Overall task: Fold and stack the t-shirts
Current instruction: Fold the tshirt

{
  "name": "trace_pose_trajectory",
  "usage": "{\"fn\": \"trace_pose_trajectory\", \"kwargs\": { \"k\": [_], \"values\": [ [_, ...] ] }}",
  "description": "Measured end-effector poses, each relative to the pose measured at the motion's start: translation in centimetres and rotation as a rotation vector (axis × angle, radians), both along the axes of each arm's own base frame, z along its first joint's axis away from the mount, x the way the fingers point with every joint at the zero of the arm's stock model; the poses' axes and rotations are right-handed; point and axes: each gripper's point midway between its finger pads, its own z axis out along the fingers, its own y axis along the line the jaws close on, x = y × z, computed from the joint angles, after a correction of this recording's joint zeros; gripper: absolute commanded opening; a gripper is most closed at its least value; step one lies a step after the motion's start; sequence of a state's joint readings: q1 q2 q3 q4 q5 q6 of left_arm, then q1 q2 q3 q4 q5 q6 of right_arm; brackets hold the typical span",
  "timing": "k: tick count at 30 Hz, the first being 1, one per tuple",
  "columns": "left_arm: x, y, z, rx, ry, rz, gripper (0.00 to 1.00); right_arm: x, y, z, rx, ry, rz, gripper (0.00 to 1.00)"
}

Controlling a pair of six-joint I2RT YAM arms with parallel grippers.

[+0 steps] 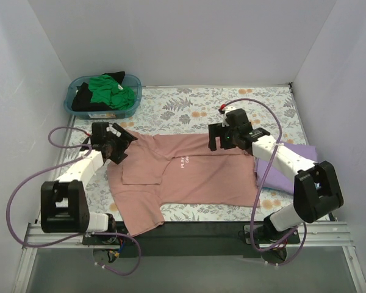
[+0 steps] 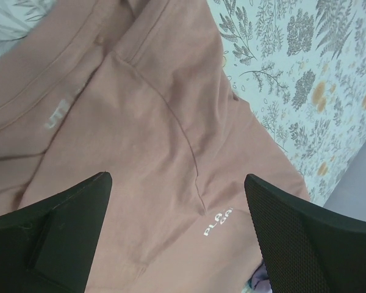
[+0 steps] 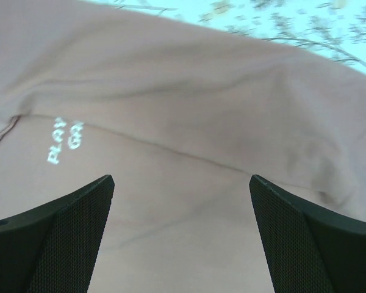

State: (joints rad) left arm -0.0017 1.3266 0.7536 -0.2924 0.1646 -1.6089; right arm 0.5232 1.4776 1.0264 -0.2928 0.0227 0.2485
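A dusty pink t-shirt (image 1: 189, 174) with small white chest text lies spread on the floral table cloth, one sleeve folded over its left part. It fills the left wrist view (image 2: 140, 122) and the right wrist view (image 3: 189, 110). My left gripper (image 1: 117, 146) is open over the shirt's left shoulder, holding nothing. My right gripper (image 1: 222, 139) is open over the shirt's upper right edge, holding nothing. A folded lavender t-shirt (image 1: 287, 168) lies at the right under my right arm. A green t-shirt (image 1: 113, 91) and a black one (image 1: 85, 97) lie in the basket.
The teal plastic basket (image 1: 134, 82) stands at the back left corner. The floral table cloth (image 1: 189, 107) covers the table. White walls close the back and both sides. The black table edge (image 1: 189, 229) runs along the front.
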Motion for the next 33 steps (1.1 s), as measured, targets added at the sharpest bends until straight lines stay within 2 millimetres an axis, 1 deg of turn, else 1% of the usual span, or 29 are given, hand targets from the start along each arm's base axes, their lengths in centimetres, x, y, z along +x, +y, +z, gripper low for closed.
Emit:
{"fn": "trace_pose_trajectory", "kwargs": {
  "k": [2,5,7,8,9,11,13,14,16,19,25,28,33],
  "values": [
    [1.3,-0.7,-1.0,0.006,0.015,-0.031,0.88,1.4,-2.4,-0.5,-0.01,0.008,-0.052,0.98],
    [3.0,-1.2,-2.6,0.018,0.047,-0.056,0.88,2.9,-4.9,-1.9,-0.018,0.045,-0.096,0.98],
    [4.0,-1.1,-3.9,0.03,0.073,-0.059,0.88,3.8,-6.4,-3.6,-0.034,0.085,-0.119,0.98],
    [4.5,-0.9,-4.8,0.044,0.096,-0.054,0.88,4.1,-7.1,-4.5,-0.043,0.108,-0.131,0.98],
    [4.7,-0.7,-5.4,0.051,0.107,-0.05,0.88,4.2,-7.6,-5.5,-0.052,0.131,-0.14,0.98],
    [6.0,-0.5,-5.4,0.06,0.102,-0.045,0.88,4.4,-8.3,-7.0,-0.065,0.17,-0.147,0.98],
    [7.1,-0.3,-5.5,0.068,0.098,-0.037,0.88,4.7,-8.6,-8.4,-0.076,0.203,-0.15,0.98],
    [7.5,-0.2,-5.6,0.073,0.097,-0.034,0.88,5.1,-8.7,-8.6,-0.078,0.211,-0.149,0.98],
    [8.4,-0.1,-5.6,0.08,0.092,-0.027,0.88,6.5,-8.5,-8.3,-0.072,0.185,-0.143,0.98],
    [10.1,0.1,-5.6,0.084,0.079,-0.021,0.88,8.2,-8.1,-8.5,-0.069,0.163,-0.131,0.98],
    [12.9,0.4,-5.5,0.091,0.056,-0.008,0.88,10.5,-7.9,-8.4,-0.064,0.137,-0.122,0.98],
    [13.8,0.5,-5.4,0.092,0.048,-0.003,0.88,11.7,-7.9,-8.4,-0.063,0.12,-0.12,0.98],
    [14.2,0.7,-5.3,0.092,0.051,0.0,0.88,13.7,-7.8,-8.3,-0.046,0.079,-0.112,0.99]
  ]
}}
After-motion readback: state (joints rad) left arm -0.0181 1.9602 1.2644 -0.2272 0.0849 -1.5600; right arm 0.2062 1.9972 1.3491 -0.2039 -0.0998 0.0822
